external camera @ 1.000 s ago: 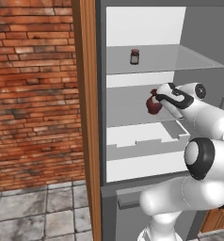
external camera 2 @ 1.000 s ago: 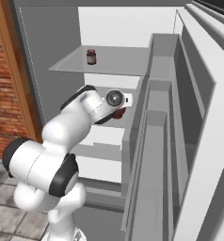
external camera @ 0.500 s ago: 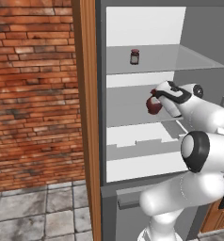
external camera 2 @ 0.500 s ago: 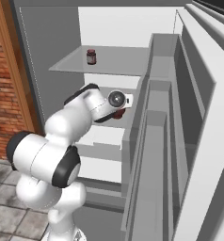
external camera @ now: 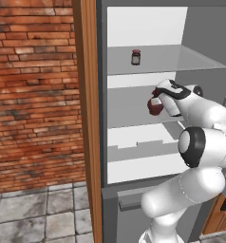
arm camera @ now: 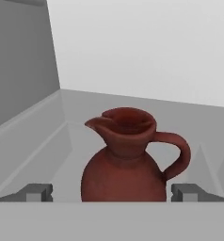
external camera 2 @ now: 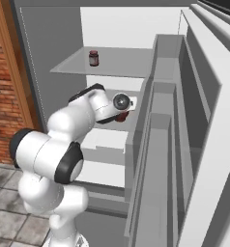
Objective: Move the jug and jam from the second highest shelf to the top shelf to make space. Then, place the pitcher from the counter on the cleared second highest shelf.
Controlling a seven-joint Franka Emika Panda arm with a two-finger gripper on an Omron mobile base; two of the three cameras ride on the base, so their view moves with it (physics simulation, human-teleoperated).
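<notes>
The red-brown jug stands upright on the second highest shelf, spout to the left and handle to the right in the hand view. My gripper is open, and its fingertips flank the jug's belly without visible contact. The left base view shows the jug just below my hand, and the right base view shows the jug mostly behind my wrist. The jam stands on the top shelf, towards its left. The pitcher is the red-brown jug.
A brown wooden post and a brick wall border the cabinet's left side. The open cabinet door with its door shelves stands close on the right. Lower grey shelves lie beneath. A brown wooden front shows at lower right.
My hand has edged a little further into the cabinet towards the jug, with the jaws staying wide. The jug and the jam have not moved.
</notes>
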